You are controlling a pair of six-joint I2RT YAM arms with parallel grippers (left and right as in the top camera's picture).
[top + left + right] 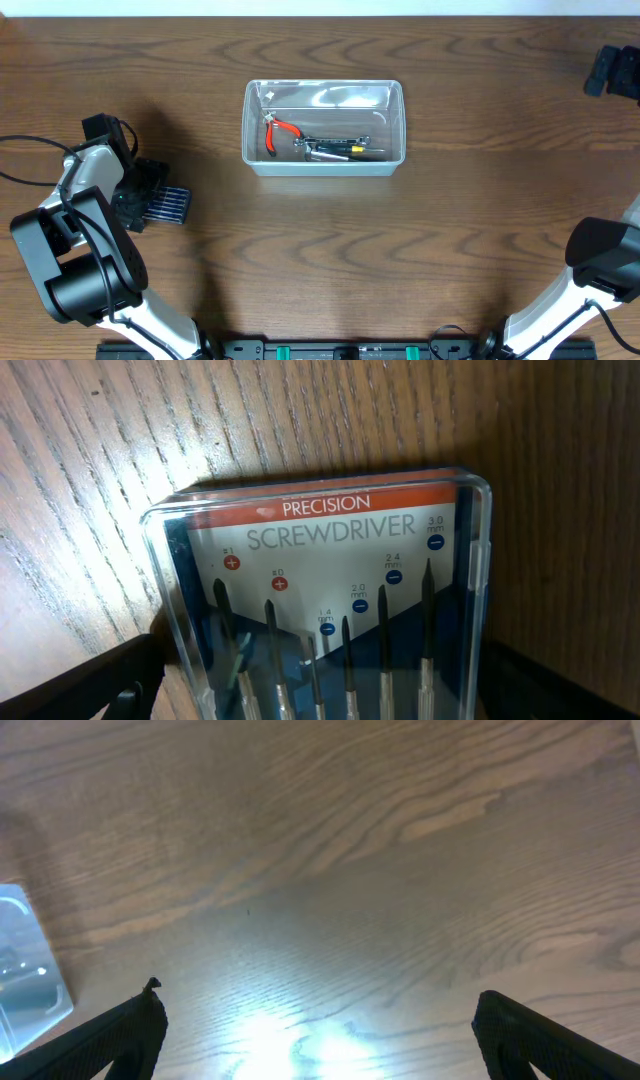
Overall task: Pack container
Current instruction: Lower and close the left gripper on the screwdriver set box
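The clear plastic container (323, 166) stands at the middle back of the table and holds red-handled pliers (279, 134) and a few small metal tools (340, 148). Its corner shows at the left edge of the right wrist view (22, 970). A flat case of precision screwdrivers (172, 204) lies on the table at the left. It fills the left wrist view (330, 600). My left gripper (148, 196) (320, 705) straddles the case's near end, fingers apart, with a sliver of wood showing beside the left finger. My right gripper (612, 70) (320, 1040) is open and empty over bare wood at the far right.
The table is dark wood grain. A black cable (30, 140) trails from the left arm near the table's left edge. The arm bases stand at the front edge, well in from the corners.
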